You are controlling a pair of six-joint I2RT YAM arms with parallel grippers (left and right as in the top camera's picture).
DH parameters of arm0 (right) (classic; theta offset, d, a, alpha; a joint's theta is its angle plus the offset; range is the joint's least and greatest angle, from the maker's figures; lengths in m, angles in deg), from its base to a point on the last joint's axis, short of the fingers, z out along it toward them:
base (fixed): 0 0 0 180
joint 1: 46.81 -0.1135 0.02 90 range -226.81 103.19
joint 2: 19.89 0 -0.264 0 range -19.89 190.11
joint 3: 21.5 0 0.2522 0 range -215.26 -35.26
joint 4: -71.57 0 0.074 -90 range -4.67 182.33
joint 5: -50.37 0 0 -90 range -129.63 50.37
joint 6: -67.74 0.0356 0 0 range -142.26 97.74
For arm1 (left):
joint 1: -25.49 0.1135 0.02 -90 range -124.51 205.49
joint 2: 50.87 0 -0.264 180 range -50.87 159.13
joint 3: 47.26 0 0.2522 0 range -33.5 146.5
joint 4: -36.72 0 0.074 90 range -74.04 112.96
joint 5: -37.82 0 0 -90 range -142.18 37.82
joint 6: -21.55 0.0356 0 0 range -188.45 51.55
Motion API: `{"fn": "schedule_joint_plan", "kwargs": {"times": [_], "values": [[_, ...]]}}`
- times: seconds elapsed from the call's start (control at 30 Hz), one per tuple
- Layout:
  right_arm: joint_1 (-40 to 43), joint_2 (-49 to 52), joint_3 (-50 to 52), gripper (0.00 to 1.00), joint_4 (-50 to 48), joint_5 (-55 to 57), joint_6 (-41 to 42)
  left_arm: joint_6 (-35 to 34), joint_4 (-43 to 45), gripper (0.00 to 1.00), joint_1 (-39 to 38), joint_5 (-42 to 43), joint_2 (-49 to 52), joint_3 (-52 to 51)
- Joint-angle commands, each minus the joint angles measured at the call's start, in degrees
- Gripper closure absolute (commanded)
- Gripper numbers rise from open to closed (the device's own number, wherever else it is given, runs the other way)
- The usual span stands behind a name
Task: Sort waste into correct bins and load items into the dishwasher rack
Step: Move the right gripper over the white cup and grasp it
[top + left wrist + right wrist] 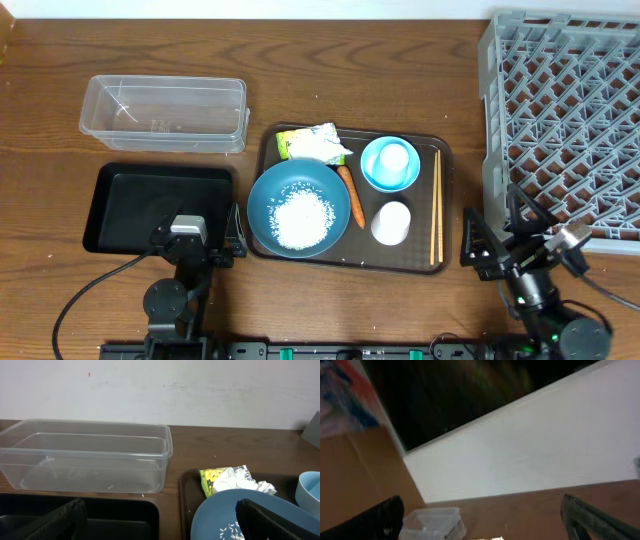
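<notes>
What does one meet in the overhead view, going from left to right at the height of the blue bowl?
First the shallow black rectangular tray → large blue bowl → small orange carrot → small white cup → pair of wooden chopsticks → large grey plastic lattice rack.

Brown tray [350,252]: landmark, mid-table.
- On it, near left: large blue bowl [272,192] holding white rice grains [303,220].
- On it, far left corner: crumpled white-and-green wrapper [315,143].
- On it, centre: orange carrot [351,196], lying front to back.
- On it, far right: light-blue cup-like bowl [371,172].
- On it, near right: white cup [391,222].
- On it, along right edge: wooden chopsticks [437,205], paired, parallel to the edge.
- Just left of it: black tray [130,205].
- Beyond its far left corner: clear container [165,113].
- Right of it: grey rack [565,120], partly out of frame.
- At its near left corner: left gripper [235,238].
- Off its near right corner: right gripper [490,245].
</notes>
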Motion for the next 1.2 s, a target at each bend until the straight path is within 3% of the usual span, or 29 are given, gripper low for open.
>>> {"fn": "schedule_joint_plan", "kwargs": {"times": [0.0, 0.23, 0.33, 0.53, 0.67, 0.8, 0.97, 1.17], "values": [[0.2, 6.2, -7.9, 0.01, 5.7, -4.3, -6.3, 0.2, -1.5, 0.02, -0.2, 0.8, -0.3, -1.2], [-3.5, 28.1, -24.8, 0.01, 23.6, -8.6, -17.4, 0.2, -1.5, 0.02, -0.2, 0.8, -0.3, -1.2], [-7.9, 37.5, -31.4, 0.01, 33.0, -2.9, -22.0, 0.2, -1.5, 0.02, -0.2, 0.8, -0.3, -1.2], [-22.0, 53.9, -41.4, 0.01, 45.8, 17.8, -20.5, 0.2, -1.5, 0.02, -0.2, 0.8, -0.3, -1.2], [-30.0, 61.9, -43.8, 0.01, 48.3, 29.4, -12.6, 0.2, -1.5, 0.02, -0.2, 0.8, -0.3, -1.2], [-33.2, 66.1, -44.5, 0.01, 49.3, 33.6, -9.9, 0.2, -1.5, 0.02, -0.2, 0.8, -0.3, -1.2], [-33.4, 69.5, -44.5, 0.01, 50.4, 33.3, -6.3, 0.2, -1.5, 0.02, -0.2, 0.8, -0.3, -1.2], [-33.5, 72.6, -44.5, 0.01, 49.3, 24.1, -3.7, 0.2, -1.5, 0.02, -0.2, 0.8, -0.3, -1.2]]}}
